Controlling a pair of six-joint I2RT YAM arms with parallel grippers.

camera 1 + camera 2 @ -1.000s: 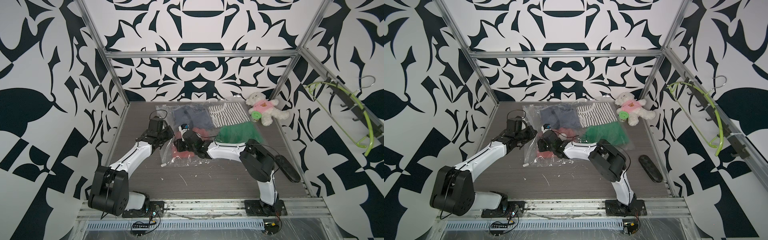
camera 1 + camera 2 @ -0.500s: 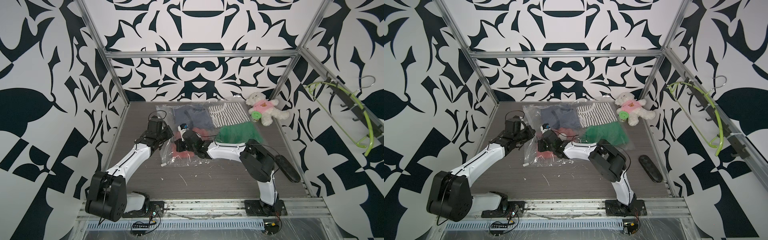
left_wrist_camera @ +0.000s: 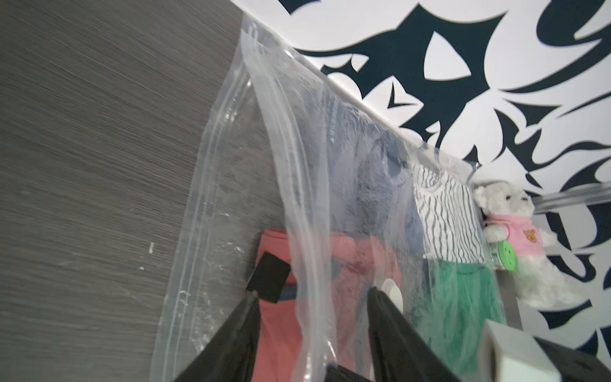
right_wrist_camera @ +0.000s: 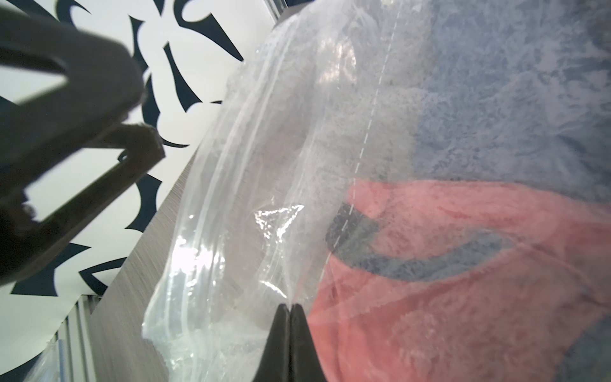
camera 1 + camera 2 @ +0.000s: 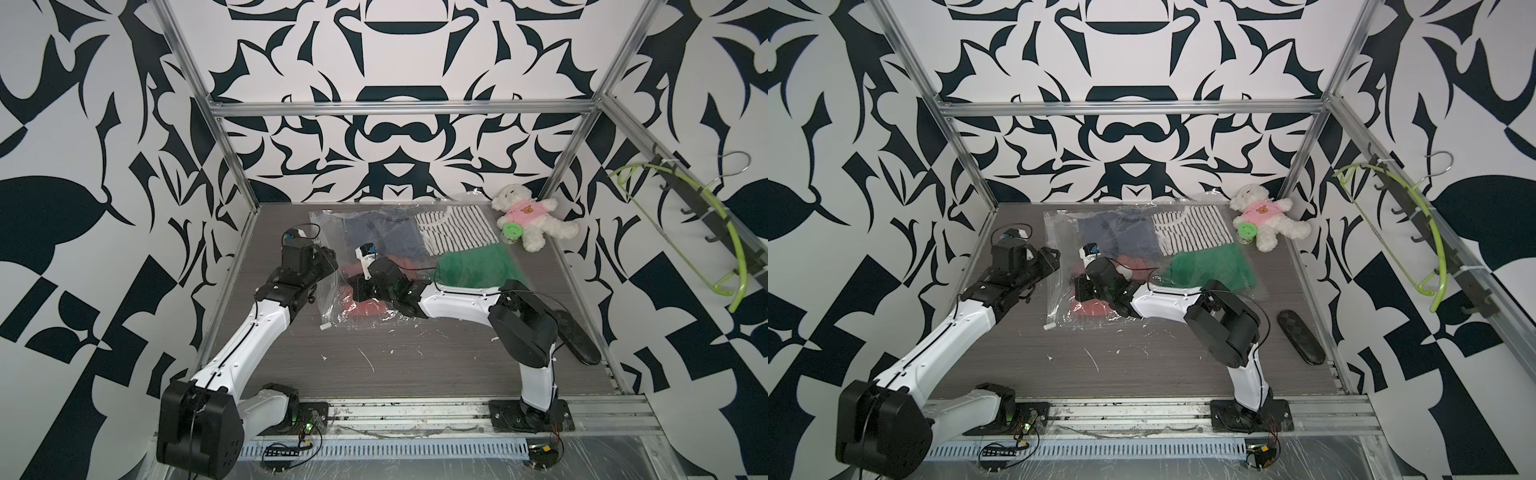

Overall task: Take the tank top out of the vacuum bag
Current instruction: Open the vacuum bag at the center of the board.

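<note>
The left gripper (image 3: 313, 291) has just sprung apart, film of the vacuum bag (image 3: 215, 198) slack between its jaws, while the right gripper (image 4: 290, 306) has pinched shut on that film. The red tank top (image 4: 463, 314) (still bagged) lies just beside those tips, so I'd say the hold has swapped.

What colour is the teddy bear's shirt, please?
Pink shirt, clearest in a top view.

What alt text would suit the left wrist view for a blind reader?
The left gripper's jaws stand apart around a raised fold of the vacuum bag. Inside lie a coral garment, a navy garment, a striped top and a green garment; a teddy bear sits beyond.
</note>
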